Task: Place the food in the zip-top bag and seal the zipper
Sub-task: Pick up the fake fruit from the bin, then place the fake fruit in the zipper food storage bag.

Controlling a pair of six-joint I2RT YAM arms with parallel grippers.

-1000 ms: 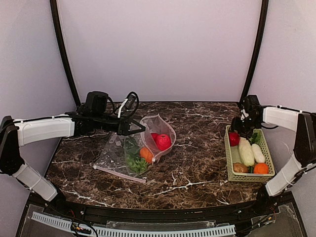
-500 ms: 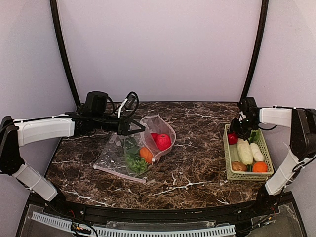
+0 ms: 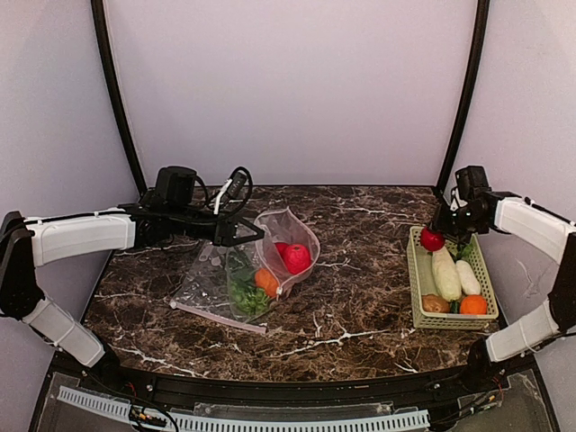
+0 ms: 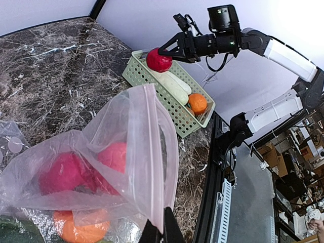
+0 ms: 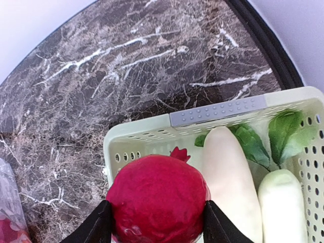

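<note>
The clear dotted zip-top bag (image 3: 225, 283) lies left of centre, with its mouth raised. My left gripper (image 3: 255, 236) is shut on the pinkish zipper strip (image 4: 152, 152) and holds the mouth open. Inside the bag are red apples (image 3: 295, 258), an orange fruit (image 3: 266, 281) and leafy greens (image 3: 245, 295). My right gripper (image 3: 432, 239) is shut on a red fruit (image 5: 158, 200). It holds the fruit just above the far left corner of the basket (image 5: 223, 111).
The pale green slotted basket (image 3: 416, 297) stands at the right. It holds two white radishes (image 3: 447, 274), an orange fruit (image 3: 473, 305), a brown potato (image 3: 436, 304) and greens (image 5: 283, 131). Bare marble table (image 3: 360, 270) lies between bag and basket.
The right gripper has closed on the red fruit and lifted it out of the basket's far corner. The left arm and the bag have not moved.
</note>
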